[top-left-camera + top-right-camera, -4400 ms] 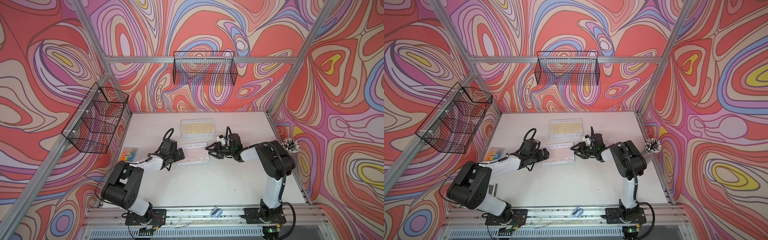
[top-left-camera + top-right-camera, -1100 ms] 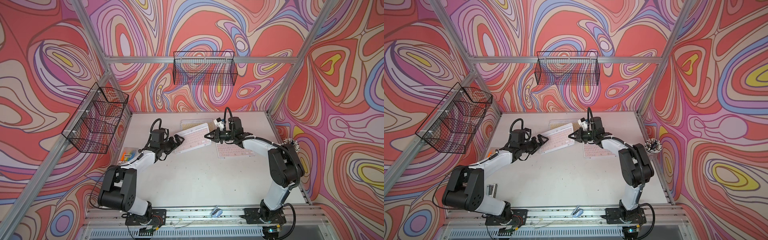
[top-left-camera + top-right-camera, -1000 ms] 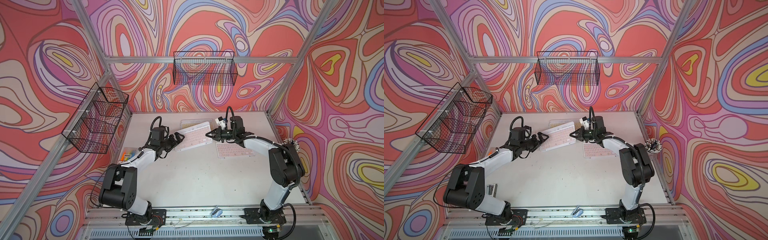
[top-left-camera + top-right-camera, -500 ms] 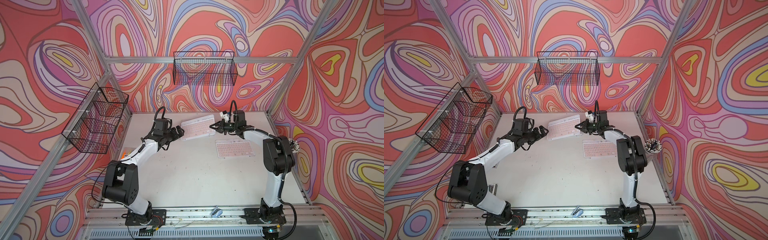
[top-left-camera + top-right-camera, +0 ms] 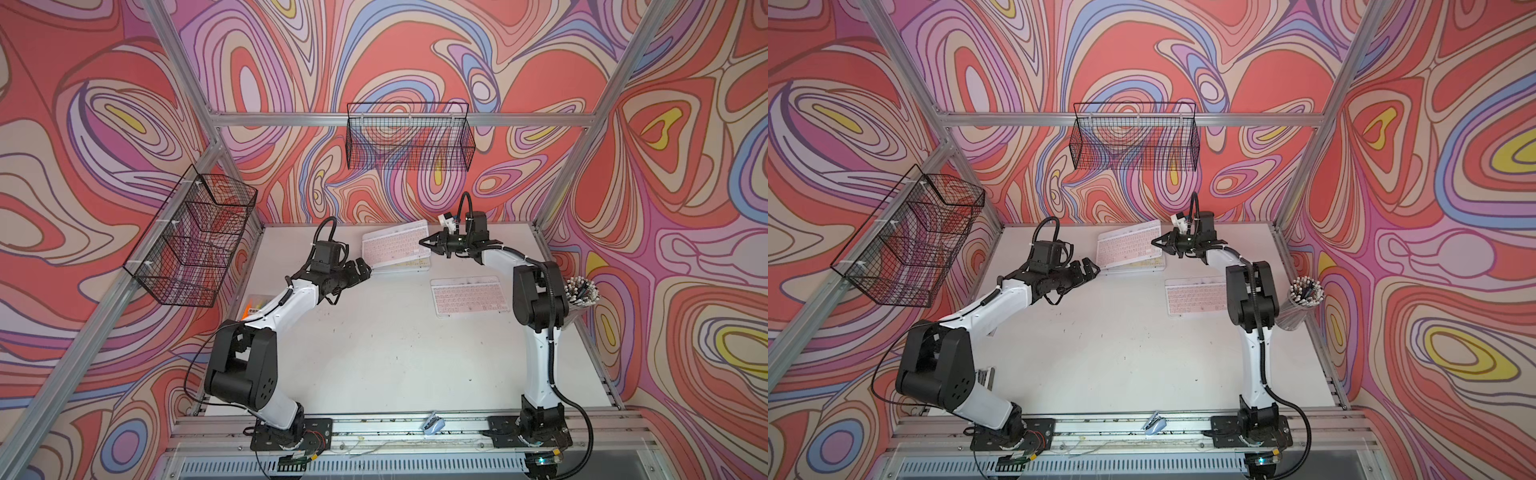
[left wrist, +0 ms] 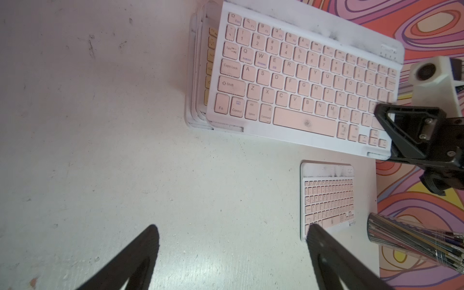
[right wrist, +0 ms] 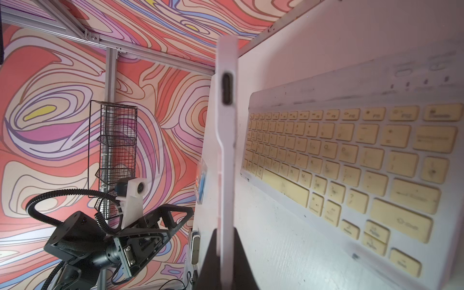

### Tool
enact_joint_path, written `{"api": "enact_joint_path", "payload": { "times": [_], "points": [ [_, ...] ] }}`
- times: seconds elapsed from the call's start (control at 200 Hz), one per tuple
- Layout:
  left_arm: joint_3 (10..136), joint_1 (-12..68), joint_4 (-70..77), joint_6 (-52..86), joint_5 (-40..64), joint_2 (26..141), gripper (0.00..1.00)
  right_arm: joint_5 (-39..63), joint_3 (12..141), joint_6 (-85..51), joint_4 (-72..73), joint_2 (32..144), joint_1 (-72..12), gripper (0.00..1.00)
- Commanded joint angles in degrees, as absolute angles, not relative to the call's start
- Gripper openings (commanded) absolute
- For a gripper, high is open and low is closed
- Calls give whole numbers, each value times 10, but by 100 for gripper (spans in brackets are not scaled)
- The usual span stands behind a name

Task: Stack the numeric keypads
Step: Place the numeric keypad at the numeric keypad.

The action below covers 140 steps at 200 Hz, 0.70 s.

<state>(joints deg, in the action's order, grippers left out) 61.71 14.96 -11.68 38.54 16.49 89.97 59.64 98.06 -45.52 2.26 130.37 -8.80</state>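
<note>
Release: left gripper [image 5: 365, 270] has let go, wide open and empty; right gripper [image 5: 424, 243] alone pinches the tilted pink keypad [image 5: 395, 246] over the stack [image 5: 409, 264], upper centre, so lowering should come next.

Right claw [image 5: 426, 244] pinches tilted pink keypad [image 5: 392, 248] over yellow keypad [image 5: 411, 264].

**Swirled walls around a scuffed white surface**

The walls [image 5: 104, 124] carried looping swirls of coral, lilac, blue, cream and yellow. Aluminium frame bars [image 5: 395, 119] ran up the corners and across the back. 1 long black wire basket [image 5: 1133, 137] hung on the back wall and 1 tiered basket [image 5: 191, 245] on the side wall. The white surface [image 5: 395, 353] was scuffed and speckled under soft, even light.
</note>
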Motion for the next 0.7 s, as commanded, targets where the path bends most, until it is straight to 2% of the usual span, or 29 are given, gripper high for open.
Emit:
{"api": "enact_joint_path", "payload": {
  "times": [0.0,0.421,0.696],
  "points": [
    [612,151,-133,375,166,883,95,646,1012,-461,34,1329,-79,0],
    [613,152,-123,380,176,893,95,669,1041,-518,90,1399,-60,0],
    [613,153,-127,379,170,895,95,686,1092,-515,63,1450,-59,0]
  ]
}}
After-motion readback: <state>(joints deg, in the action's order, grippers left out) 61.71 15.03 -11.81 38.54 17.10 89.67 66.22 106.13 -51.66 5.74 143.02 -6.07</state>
